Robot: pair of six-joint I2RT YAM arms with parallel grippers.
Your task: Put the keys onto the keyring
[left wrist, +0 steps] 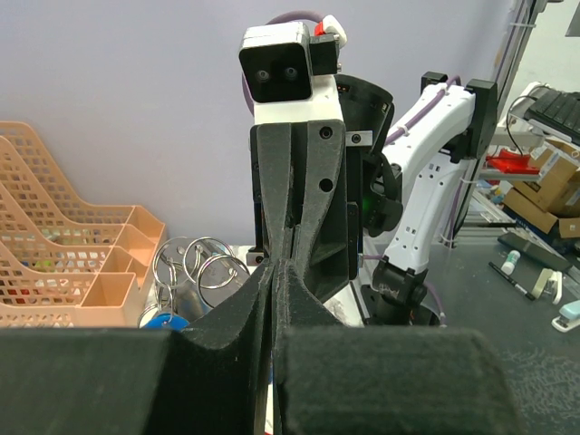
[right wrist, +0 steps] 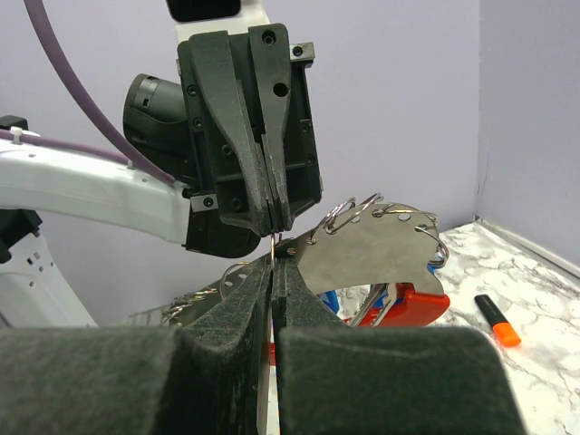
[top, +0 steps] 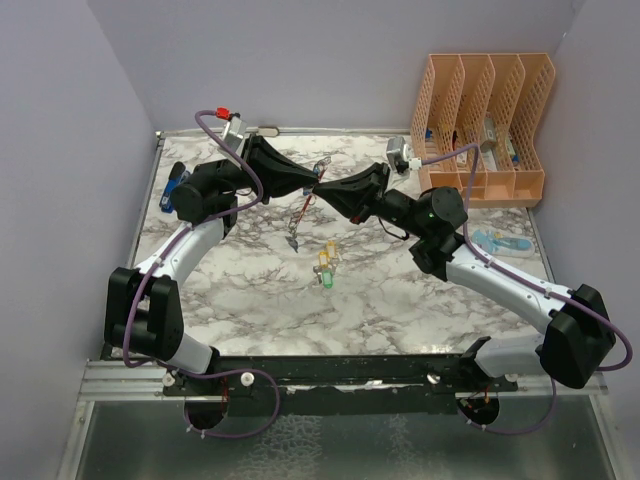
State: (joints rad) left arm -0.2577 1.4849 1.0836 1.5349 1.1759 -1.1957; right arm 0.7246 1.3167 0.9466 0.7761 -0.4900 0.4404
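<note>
My left gripper [top: 311, 186] and right gripper [top: 325, 191] meet tip to tip above the middle of the marble table [top: 240, 290]. Both are shut on one thin wire ring of the keyring [top: 298, 222], which hangs below them, silver and red. In the right wrist view my right gripper [right wrist: 275, 258] pinches the wire just under the left fingers [right wrist: 263, 195]; the keyring's silver plate [right wrist: 372, 249] with its small rings and red part sits to the right. A blue key [left wrist: 168, 320] hangs from the rings. Yellow [top: 329, 247] and green [top: 325, 281] keys lie on the table below.
An orange mesh organizer [top: 485, 125] stands at the back right. A blue stapler [top: 178, 187] lies at the left edge, behind the left arm. A black marker with an orange end [right wrist: 497, 321] lies on the back part of the table. A light blue object [top: 498, 241] lies at the right edge.
</note>
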